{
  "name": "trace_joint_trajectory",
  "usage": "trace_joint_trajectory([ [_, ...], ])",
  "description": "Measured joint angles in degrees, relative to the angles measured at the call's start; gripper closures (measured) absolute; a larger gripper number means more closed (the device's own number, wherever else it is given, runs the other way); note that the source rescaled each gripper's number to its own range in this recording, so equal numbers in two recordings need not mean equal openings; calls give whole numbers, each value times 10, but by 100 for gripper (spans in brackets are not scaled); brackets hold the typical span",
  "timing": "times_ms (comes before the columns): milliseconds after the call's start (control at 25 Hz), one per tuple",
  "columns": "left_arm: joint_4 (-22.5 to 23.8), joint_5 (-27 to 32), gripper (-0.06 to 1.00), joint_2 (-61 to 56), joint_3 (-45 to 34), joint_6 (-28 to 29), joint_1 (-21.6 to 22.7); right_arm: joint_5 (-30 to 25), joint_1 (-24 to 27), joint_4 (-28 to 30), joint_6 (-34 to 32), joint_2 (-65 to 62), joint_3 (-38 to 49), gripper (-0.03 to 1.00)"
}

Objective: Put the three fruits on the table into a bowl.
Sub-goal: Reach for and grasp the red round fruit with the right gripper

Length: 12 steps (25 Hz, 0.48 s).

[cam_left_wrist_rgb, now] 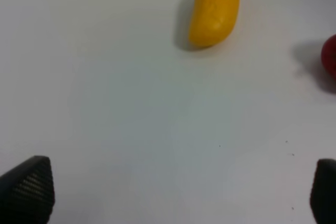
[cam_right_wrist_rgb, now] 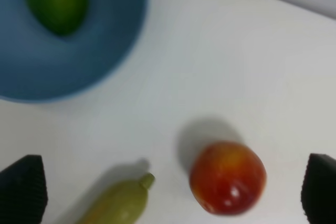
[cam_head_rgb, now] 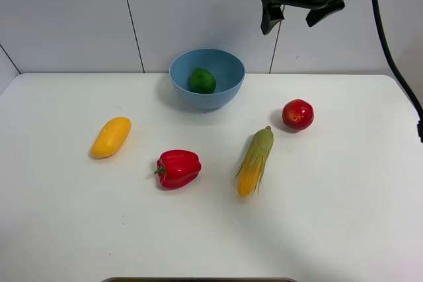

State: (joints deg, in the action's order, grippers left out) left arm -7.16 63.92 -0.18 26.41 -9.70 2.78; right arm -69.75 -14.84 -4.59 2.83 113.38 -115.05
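Observation:
The green fruit (cam_head_rgb: 202, 80) (cam_right_wrist_rgb: 56, 1) lies inside the light-blue bowl (cam_head_rgb: 213, 101) (cam_right_wrist_rgb: 105, 51) at the back of the white table (cam_head_rgb: 344, 229). Right of the bowl, the red apple-like fruit (cam_head_rgb: 298, 114) (cam_right_wrist_rgb: 227, 177) rests on the table. The yellow-orange mango (cam_head_rgb: 111, 137) (cam_left_wrist_rgb: 214, 10) lies at the left. My right gripper (cam_head_rgb: 291, 21) (cam_right_wrist_rgb: 170, 190) hangs open and empty, high above the table, to the right of the bowl. My left gripper (cam_left_wrist_rgb: 176, 192) is open over bare table short of the mango; the exterior high view does not show it.
A red bell pepper (cam_head_rgb: 178, 168) (cam_left_wrist_rgb: 329, 61) sits in the middle of the table. A corn cob (cam_head_rgb: 255, 161) (cam_right_wrist_rgb: 118, 203) with a green husk lies just left of and in front of the red fruit. A tiled wall (cam_head_rgb: 79, 11) stands behind the table.

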Motion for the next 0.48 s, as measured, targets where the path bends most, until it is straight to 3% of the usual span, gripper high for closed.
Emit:
trace_joint_trajectory([
  [120, 0, 0, -6, 0, 0, 0, 0, -2, 21, -4, 0, 0, 35, -2],
  [480, 0, 0, -6, 0, 0, 0, 0, 12, 68, -47, 16, 0, 161, -3],
])
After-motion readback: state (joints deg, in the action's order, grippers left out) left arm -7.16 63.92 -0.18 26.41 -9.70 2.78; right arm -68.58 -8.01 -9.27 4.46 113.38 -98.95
